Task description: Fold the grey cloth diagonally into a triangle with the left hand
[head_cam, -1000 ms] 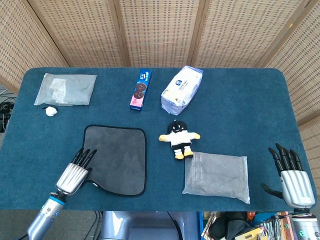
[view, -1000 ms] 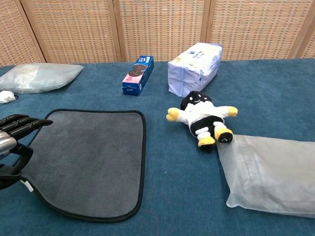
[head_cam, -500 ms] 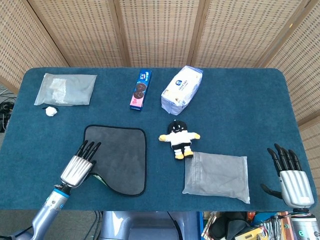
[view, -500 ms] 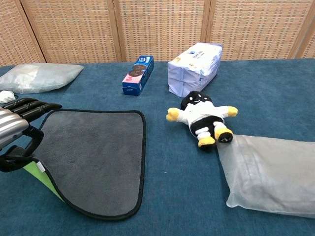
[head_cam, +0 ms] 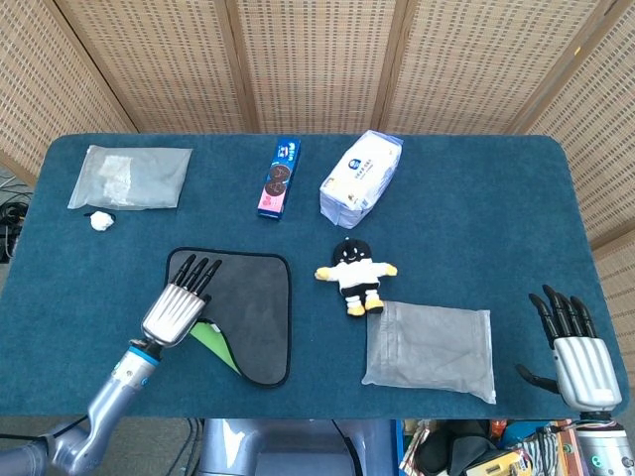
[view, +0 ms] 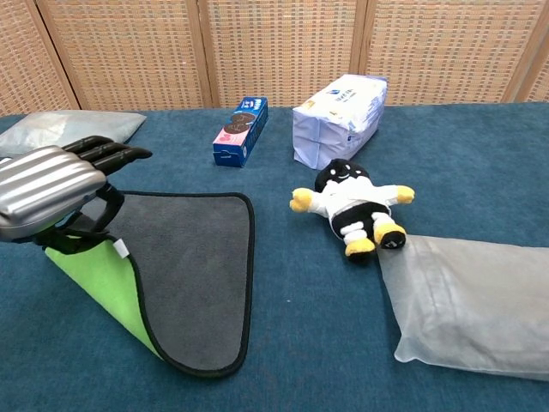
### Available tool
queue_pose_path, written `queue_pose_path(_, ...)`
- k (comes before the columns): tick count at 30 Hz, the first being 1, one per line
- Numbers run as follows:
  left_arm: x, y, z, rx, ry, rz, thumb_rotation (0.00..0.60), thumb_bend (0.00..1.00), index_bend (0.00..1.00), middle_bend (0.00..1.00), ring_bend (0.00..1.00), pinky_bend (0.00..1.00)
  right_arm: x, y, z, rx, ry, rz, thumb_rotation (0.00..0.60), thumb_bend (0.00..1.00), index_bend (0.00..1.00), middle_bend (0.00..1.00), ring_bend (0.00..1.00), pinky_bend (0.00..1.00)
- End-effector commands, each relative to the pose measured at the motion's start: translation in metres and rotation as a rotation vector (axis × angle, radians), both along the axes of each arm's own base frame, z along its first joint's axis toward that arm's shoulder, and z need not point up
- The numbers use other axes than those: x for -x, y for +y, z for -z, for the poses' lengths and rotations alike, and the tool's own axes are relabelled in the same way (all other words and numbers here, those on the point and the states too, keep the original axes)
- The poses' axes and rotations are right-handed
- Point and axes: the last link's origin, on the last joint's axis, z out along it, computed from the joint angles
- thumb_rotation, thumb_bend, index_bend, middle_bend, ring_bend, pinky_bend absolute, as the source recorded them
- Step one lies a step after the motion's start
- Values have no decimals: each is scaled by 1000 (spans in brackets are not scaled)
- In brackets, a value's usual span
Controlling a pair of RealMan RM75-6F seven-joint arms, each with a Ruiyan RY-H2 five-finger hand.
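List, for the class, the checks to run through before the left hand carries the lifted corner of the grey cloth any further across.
1. Corner held: ok. The left hand holds the near left corner of the grey cloth, raised off the table.
2. Fold begun: ok. The green underside faces up below the hand.
3. Far right corner free as landing spot: ok. Nothing lies on it.
4. Soft toy apart from the cloth: ok, bare table between them.
5. Rest of the cloth flat: ok, no bunching shows.
6. Right hand out of the way: ok, open at the table's right edge.
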Motion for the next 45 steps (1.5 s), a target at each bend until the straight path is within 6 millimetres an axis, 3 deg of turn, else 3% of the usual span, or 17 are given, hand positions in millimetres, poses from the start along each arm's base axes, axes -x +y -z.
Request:
queue_pose_path(1, -10, 15, 7, -11, 23, 17, 600, 464, 677, 0, 0, 0, 1, -1, 1, -5, -1, 3, 600, 0, 0, 0, 0, 0)
queue_pose_path(13, -36, 39, 27, -15, 51, 60, 600, 463, 677, 0, 0, 0, 6, -5, 1, -17, -20, 19, 600, 0, 0, 0, 0, 0)
queue_pose_path(26, -69, 59, 36, -31, 65, 121, 600, 463, 677, 0, 0, 0, 10, -9, 2, -30, -36, 30, 600, 0, 0, 0, 0, 0)
queue_pose_path(45, -91, 79, 51, -43, 91, 122, 600, 463, 677, 0, 0, 0, 13, -11, 4, -42, -42, 40, 600, 0, 0, 0, 0, 0)
